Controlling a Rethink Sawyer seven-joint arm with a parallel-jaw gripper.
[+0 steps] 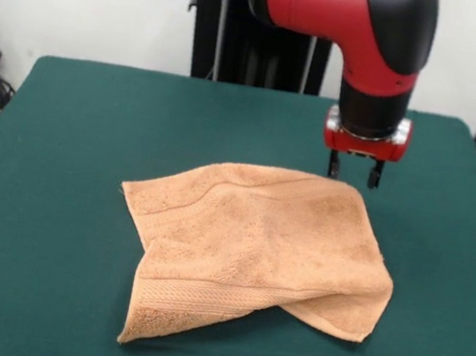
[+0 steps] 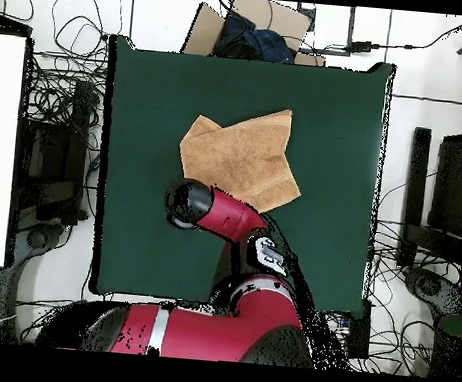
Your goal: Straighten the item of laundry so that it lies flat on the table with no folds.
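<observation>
A white wall stood behind a dark green counter [image 1: 63, 206], and in the overhead view tangled cables lay on the floor [image 2: 63, 94] to either side of it, with a cardboard box [image 2: 251, 25] just past the counter's 12 o'clock edge.

The peach-orange towel [image 1: 255, 243] lay near the middle of the counter, crumpled rather than flat. In the front view one corner reached out toward 9 o'clock, a woven band ran across the lower part, and the cloth was folded over itself at about 5 o'clock, where a rounded flap doubled back above a dark gap of shadow. A narrow corner trailed toward 7 o'clock. From overhead the towel [image 2: 242, 160] showed an uneven outline, with a point at 1 o'clock and another at 4 o'clock.

The red and black arm [image 1: 368, 27] came down at the towel's 1 o'clock side in the front view. Its tool [image 1: 354, 170] hung just over the far edge of the cloth, the two short dark fingers [image 1: 334, 164] spread apart with a clear gap and nothing between them. Whether the tips touched the towel could not be told. In the overhead view the arm's dark rounded end [image 2: 187, 203] hid the tool.
</observation>
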